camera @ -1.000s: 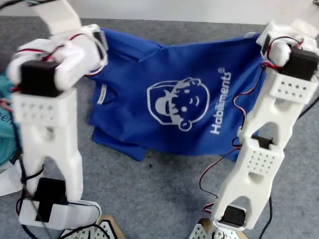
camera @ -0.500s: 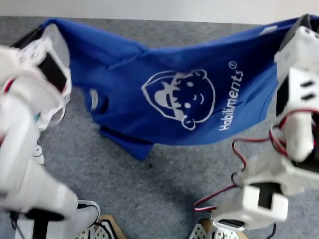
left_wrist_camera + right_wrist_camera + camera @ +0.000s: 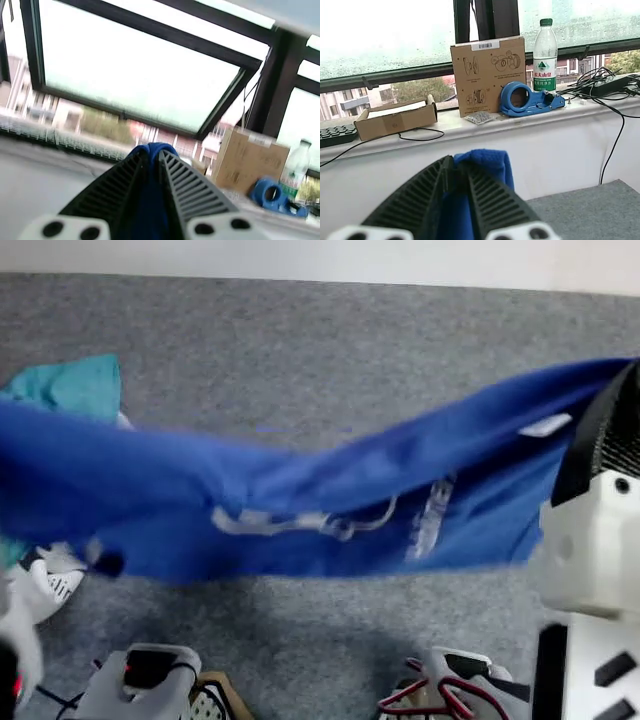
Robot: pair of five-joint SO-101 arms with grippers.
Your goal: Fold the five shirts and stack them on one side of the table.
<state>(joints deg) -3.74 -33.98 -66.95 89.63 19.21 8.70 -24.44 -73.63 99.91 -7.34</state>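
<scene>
The left gripper [image 3: 152, 155] is clamped, its ribbed fingers nearly meeting on a fold of the blue shirt [image 3: 149, 202] pinched between them. The right gripper [image 3: 456, 167] is clamped likewise, with cloth bulging past its fingertips. The right arm [image 3: 590, 540] stands high.

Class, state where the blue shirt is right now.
In the high view the blue shirt hangs stretched above the grey table, its ends clamped in the left gripper and right gripper; a teal shirt lies beyond its left end.

The blue shirt [image 3: 200, 480] carries a white print. My ribbed fingers [image 3: 115, 190] are black, my arm shell [image 3: 585, 550] white. The other shirt [image 3: 75, 385] is teal, the table [image 3: 330, 340] speckled grey, the box [image 3: 487, 75] brown, the bottle cap [image 3: 546, 22] green.
</scene>
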